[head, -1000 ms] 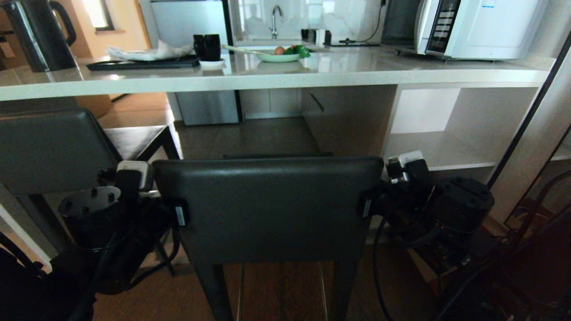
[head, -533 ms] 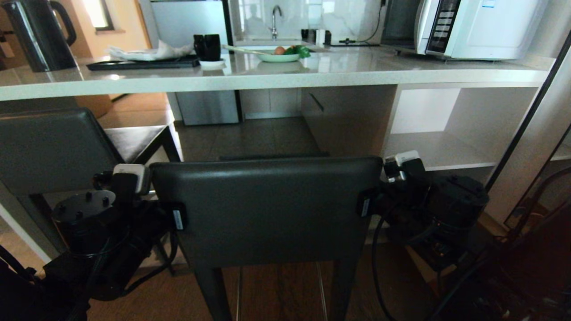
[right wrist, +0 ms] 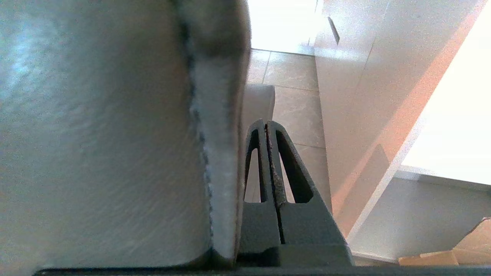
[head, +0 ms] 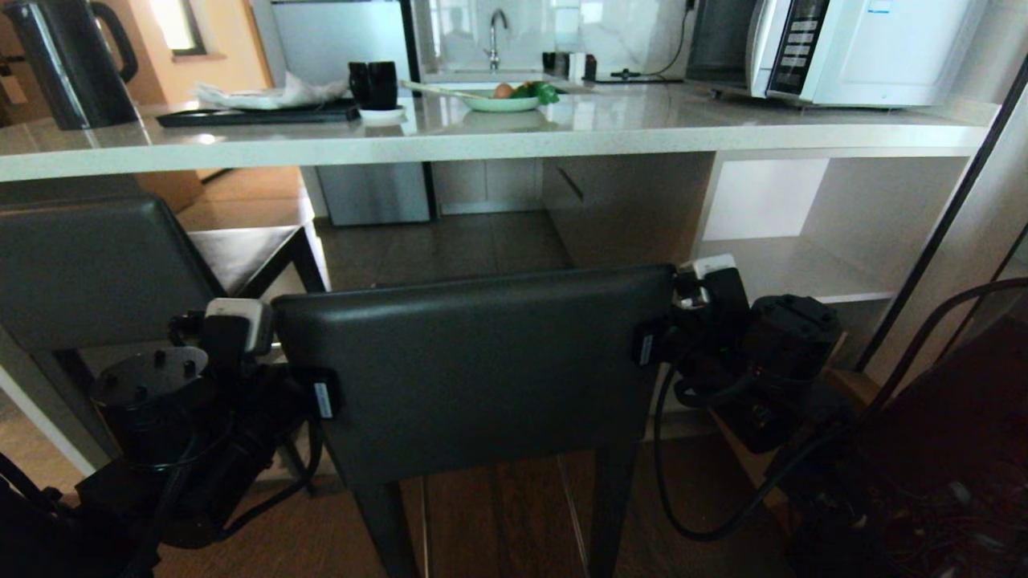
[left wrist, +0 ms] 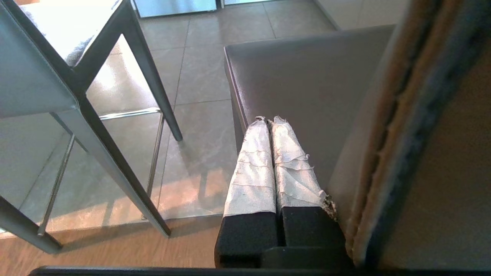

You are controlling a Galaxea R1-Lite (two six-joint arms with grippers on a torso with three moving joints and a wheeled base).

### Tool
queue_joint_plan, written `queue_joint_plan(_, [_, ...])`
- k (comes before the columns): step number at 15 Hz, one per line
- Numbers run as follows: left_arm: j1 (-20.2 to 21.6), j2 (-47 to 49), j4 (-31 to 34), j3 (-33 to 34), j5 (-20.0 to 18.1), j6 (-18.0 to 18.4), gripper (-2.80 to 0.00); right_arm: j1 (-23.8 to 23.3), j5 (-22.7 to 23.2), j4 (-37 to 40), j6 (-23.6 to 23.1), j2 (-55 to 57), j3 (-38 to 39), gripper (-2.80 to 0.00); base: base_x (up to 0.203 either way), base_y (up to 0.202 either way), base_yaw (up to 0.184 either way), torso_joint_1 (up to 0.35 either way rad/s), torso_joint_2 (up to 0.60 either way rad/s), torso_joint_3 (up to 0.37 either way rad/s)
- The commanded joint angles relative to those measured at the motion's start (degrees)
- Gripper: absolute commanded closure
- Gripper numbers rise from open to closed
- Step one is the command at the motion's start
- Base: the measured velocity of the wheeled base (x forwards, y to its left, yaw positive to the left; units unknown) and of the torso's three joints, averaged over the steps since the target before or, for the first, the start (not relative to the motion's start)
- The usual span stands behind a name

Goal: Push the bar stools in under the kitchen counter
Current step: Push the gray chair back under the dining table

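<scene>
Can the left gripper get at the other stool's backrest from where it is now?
Probably yes: the left gripper, shut, sits at the near stool's left edge, and the other stool stands just beyond with only open gap between.

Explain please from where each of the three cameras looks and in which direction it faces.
Head view: from the robot's head, forward and down at the near stool's backrest and the counter; both arms flank the backrest.
Left wrist view: behind the shut left end effector, beside the backrest's left edge, toward the stool's seat and the other stool.
Right wrist view: behind the shut right end effector, along the backrest's right edge.
Shared: all three show that backrest.
</scene>
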Motion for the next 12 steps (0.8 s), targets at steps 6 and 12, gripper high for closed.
queue_joint_plan(6, [0.35,1.54,-0.38,-2.81,0.03,0.34,0.00,-0.08,-0.26,-2.81,-0.05,-0.67,3.57,0.00,0.000,0.000,0.000,0.000,0.00,0.000])
queue_joint_plan(12, [0.27,1.45,-0.38,-2.53,0.03,0.26,0.00,0.01,-0.26,-2.81,-0.14,-0.49,3.40,0.00,0.106,0.000,-0.001,-0.001,0.00,0.003])
